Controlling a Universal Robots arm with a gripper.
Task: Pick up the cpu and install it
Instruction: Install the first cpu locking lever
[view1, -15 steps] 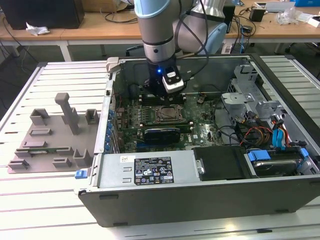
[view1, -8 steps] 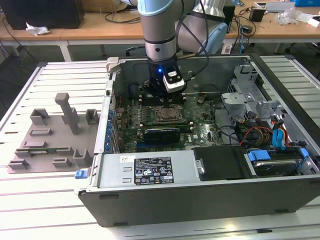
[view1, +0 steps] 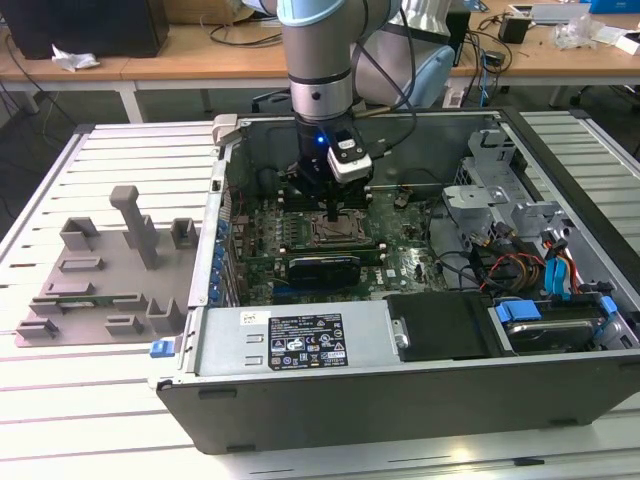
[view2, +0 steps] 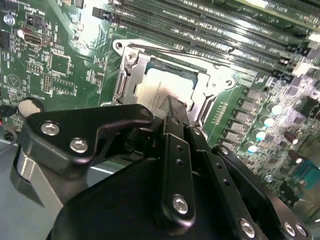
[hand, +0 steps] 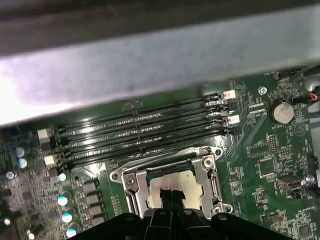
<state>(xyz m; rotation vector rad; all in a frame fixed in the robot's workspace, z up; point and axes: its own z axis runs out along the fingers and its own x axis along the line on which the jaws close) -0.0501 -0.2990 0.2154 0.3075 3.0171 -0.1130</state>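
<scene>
Arm upright inside the open case (view1: 420, 400), gripper (view2: 176, 107) tips down on the cpu (view2: 162, 85) in the socket (hand: 131, 182), fingers seemingly closed together, grip unclear

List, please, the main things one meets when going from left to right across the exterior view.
Grey moulded plastic fixture tray → blue clips on the case's left wall → black gripper over the motherboard's metal socket → silver drive cage → blue cables.
</scene>
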